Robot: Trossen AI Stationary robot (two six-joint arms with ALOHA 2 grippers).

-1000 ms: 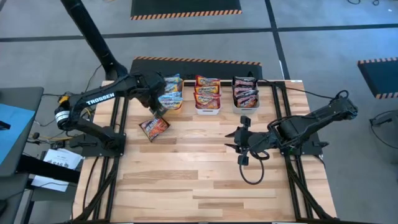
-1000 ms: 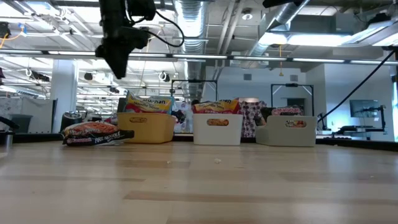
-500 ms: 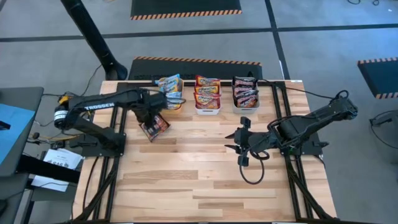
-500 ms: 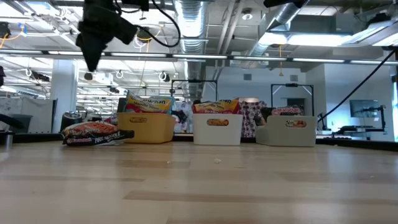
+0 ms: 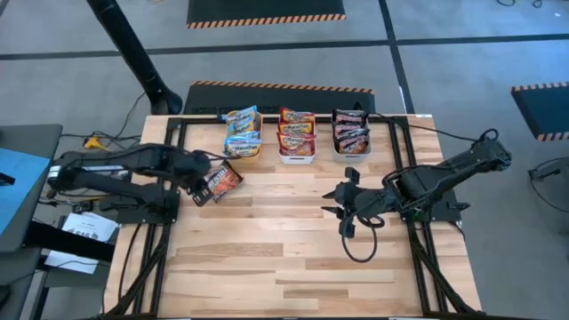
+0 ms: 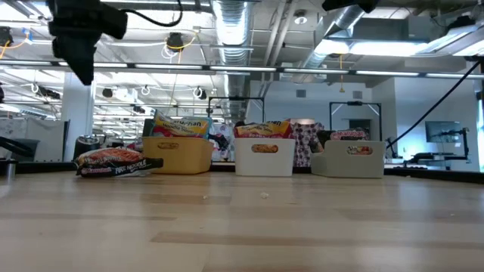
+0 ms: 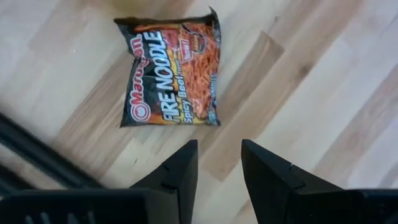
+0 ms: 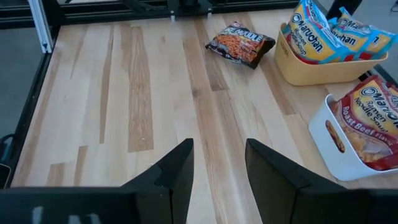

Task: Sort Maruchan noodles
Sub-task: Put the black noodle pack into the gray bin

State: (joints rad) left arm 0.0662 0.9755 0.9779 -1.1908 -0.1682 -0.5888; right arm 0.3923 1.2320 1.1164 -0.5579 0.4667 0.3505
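One dark red-black Maruchan Fire Noodle packet (image 5: 222,180) lies flat on the table in front of the orange bin (image 5: 243,149); it also shows in the left wrist view (image 7: 171,74) and the low view (image 6: 113,162). My left gripper (image 5: 197,185) hovers open well above the table, just left of that packet (image 7: 217,146). Yellow-and-blue packets fill the orange bin, red-orange ones the white bin (image 5: 297,153), and dark ones the grey bin (image 5: 352,149). My right gripper (image 5: 343,201) waits open over mid-table (image 8: 219,146).
The three bins stand in a row along the table's far edge (image 6: 265,156). A black cable loop (image 5: 360,249) lies below the right gripper. Black frame rails run along both sides of the table (image 5: 169,222). Bare wood covers the middle and near parts.
My left gripper has drawn back from over the orange bin toward the table's left and near edges, ending beside the loose dark packet. In the low view it slides left while staying high. The packet and bins have kept their places.
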